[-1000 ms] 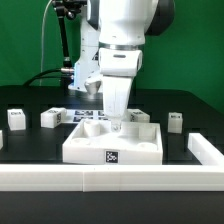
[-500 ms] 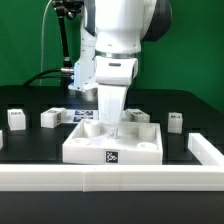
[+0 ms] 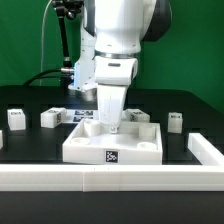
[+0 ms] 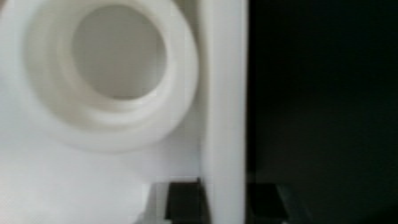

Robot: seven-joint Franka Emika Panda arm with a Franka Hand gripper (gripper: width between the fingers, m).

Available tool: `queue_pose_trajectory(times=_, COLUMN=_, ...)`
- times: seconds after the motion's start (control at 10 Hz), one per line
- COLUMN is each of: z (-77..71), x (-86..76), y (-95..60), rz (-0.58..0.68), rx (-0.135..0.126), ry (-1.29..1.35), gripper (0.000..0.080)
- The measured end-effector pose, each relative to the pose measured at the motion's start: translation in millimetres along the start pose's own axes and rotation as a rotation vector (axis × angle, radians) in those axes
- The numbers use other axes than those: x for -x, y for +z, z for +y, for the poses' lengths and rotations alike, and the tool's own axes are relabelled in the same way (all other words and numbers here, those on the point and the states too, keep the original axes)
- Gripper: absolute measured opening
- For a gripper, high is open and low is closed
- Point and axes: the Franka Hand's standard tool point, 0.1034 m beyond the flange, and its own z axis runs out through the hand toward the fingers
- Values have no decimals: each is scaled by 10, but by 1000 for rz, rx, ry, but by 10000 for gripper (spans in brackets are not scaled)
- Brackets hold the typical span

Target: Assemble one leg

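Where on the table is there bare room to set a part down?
Bare black table lies on the exterior view's left, between the two legs and the white panel, and on its right, between panel and white rail. Crowded: over the panel, where the gripper hangs.

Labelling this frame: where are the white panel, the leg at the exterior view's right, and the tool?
white panel (image 3: 85, 152): exterior view, front wall beside its tag.
leg (image 3: 176, 121): exterior view, front face.
tool (image 3: 113, 127): exterior view, between its fingertips.

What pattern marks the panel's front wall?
A black-and-white square tag on the white panel; exterior view shows it best.
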Motion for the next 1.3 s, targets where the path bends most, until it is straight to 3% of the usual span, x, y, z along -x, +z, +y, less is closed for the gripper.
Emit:
queue_pose_trajectory(times=0.1, z=17, x=0, y=-13, rz=1, rx=7, ry=1, gripper=63)
queue_pose_trajectory(times=0.7, z=49, x=1, y=-26, rz=3, rx=19, ry=-17, gripper=63)
queue_pose_trajectory(times=1.0, z=225, x=-25, y=-53, rz=-7, rx=43, ry=-164, gripper=63)
queue_pose_trajectory(times=1.3, z=222, x=-41, y=-51, rz=-10, rx=44, ry=-173, gripper=63)
